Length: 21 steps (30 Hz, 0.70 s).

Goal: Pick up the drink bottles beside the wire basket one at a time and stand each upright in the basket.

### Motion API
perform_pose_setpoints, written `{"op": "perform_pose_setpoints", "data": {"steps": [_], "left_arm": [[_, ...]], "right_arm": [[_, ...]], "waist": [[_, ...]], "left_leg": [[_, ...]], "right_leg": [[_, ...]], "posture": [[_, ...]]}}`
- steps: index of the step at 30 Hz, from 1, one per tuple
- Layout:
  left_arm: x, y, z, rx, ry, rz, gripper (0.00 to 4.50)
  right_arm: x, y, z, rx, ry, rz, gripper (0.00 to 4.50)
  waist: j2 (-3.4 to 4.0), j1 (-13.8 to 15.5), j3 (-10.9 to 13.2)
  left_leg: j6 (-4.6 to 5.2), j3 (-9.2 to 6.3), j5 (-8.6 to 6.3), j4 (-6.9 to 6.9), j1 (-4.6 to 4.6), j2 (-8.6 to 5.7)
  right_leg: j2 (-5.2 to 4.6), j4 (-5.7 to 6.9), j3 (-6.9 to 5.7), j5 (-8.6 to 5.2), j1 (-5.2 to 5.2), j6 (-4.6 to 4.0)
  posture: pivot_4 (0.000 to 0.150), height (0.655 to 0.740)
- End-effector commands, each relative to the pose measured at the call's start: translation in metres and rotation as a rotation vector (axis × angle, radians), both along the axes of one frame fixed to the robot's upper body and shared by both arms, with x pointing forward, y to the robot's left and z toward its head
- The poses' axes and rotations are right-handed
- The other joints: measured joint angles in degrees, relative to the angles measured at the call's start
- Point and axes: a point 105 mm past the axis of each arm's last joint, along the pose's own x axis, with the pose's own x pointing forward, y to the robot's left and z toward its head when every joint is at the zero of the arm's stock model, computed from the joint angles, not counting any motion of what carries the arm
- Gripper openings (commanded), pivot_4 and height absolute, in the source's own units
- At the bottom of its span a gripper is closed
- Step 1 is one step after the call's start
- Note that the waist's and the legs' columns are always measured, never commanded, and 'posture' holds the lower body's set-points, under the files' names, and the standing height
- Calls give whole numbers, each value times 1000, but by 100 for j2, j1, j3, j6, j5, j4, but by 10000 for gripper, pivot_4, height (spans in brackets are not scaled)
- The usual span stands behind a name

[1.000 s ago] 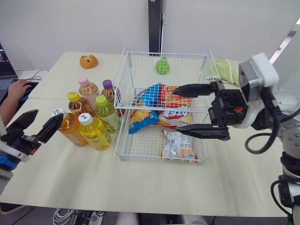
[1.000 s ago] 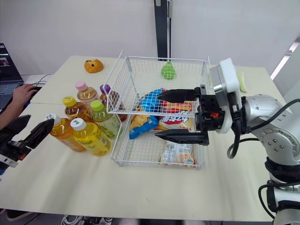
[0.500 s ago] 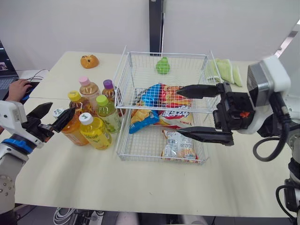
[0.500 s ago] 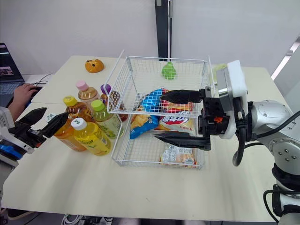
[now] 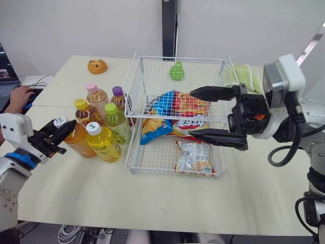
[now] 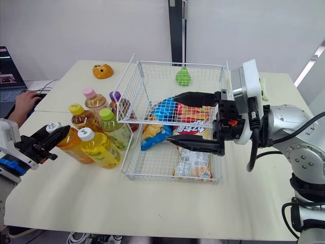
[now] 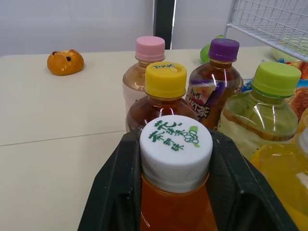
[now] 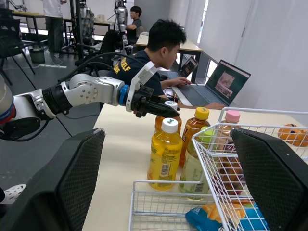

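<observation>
Orange bottle, white green-printed cap, in left pincer.

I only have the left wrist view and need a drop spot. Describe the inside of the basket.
Observer: In the basket, snack bags cover the middle and near end; no bottle stands there.
Operator: Report the right gripper.
Observer: It is open, hovering over those bags.
Operator: Check past the left edge of the table.
Observer: A person's hand sits there, close to the left gripper on the orange bottle.
</observation>
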Motion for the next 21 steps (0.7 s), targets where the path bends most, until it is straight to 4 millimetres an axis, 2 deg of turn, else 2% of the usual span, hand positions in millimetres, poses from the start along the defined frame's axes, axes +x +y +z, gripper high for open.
{"op": "perform_pose_setpoints", "data": {"steps": [1, 7, 10, 16, 21], "left_arm": [[-11, 6, 41, -2, -87, -25, 13610], [-35, 21, 89, 56, -84, -80, 13610], [-49, 25, 125, 73, -90, -120, 13610], [-62, 21, 187, 134, -123, -190, 13610], [-60, -2, 229, 174, -196, -306, 13610]], "right_arm": [[-2, 1, 5, 5, -38, 19, 45000], [4, 3, 2, 8, -40, 37, 45000], [7, 5, 2, 15, -46, 47, 45000], [15, 8, 1, 29, -55, 38, 45000], [27, 5, 4, 48, -75, -31, 45000]], "waist": [[-7, -3, 3], [-12, -10, 8], [-8, -3, 11], [-8, 6, 13], [-3, 23, 16]], "left_leg": [[0, 0, 0, 0, -2, 1], [-9, -4, 5, 0, -17, 3], [-20, -4, 11, -1, -21, 3], [-22, -16, 12, 2, -49, 2], [-22, -17, 13, 2, -61, 1]], "right_leg": [[0, 0, 0, 0, -2, 0], [0, -6, -10, 0, -11, 0], [-2, -13, -14, -1, -12, 1], [-4, -18, -34, -1, -26, 0], [-4, -25, -38, -1, -33, -1]], "posture": [[1500, 7400], [1500, 7400], [1500, 7400], [1500, 7400], [1500, 7400]]}}
